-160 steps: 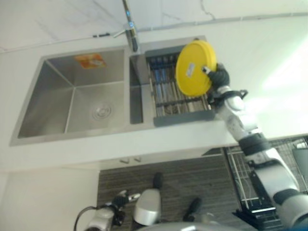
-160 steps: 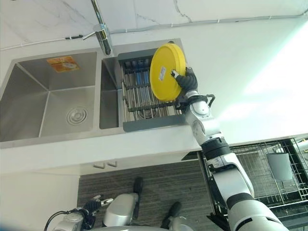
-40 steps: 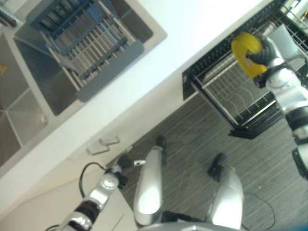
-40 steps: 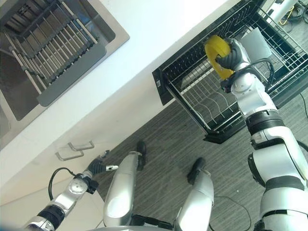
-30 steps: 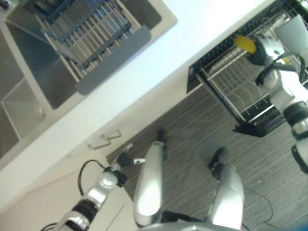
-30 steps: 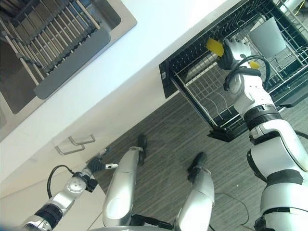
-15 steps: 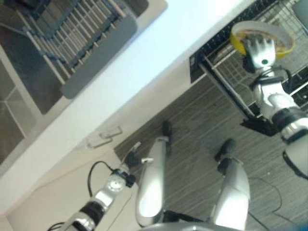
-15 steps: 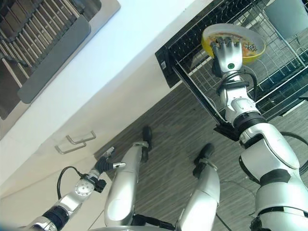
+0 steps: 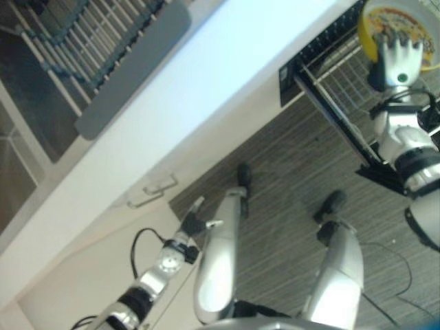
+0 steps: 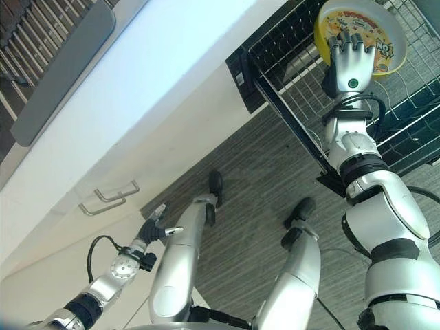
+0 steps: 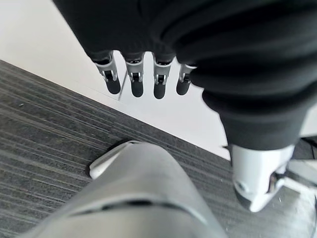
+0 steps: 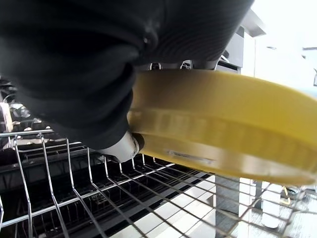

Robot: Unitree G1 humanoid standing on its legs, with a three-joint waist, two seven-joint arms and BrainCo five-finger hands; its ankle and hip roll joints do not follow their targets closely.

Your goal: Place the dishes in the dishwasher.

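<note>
Right hand [image 10: 352, 60] grips the yellow plate [image 10: 381, 31] by its rim, fingers lying over the printed top face and thumb under the rim, as the right wrist view shows from the side. Plate is face up, roughly level, held above the dishwasher rack [image 10: 295, 103], not touching the wires. The wrist view shows the rack's upright wire tines [image 12: 74, 173] just below the plate, a clear gap between them. The rack is pulled out from under the white countertop [image 10: 158, 75], over the dark striped floor [image 10: 254, 185]. A grey cutlery basket [image 10: 432, 17] is partly visible at the far side of the rack from the countertop edge; its contents cannot be told.

Left hand [image 9: 196, 221] hangs low, well apart from the rack, beside the white cabinet front [image 9: 82, 275]. Its fingers [image 11: 133, 82] are straight and relaxed in the left wrist view, holding nothing. A cabinet handle [image 10: 110, 199] sits on the front below the countertop, on the sink side of the rack.

A sink [image 9: 20, 158] with a grey drying rack [image 9: 117, 41] across it is set in the countertop, well apart from the dishwasher rack.
</note>
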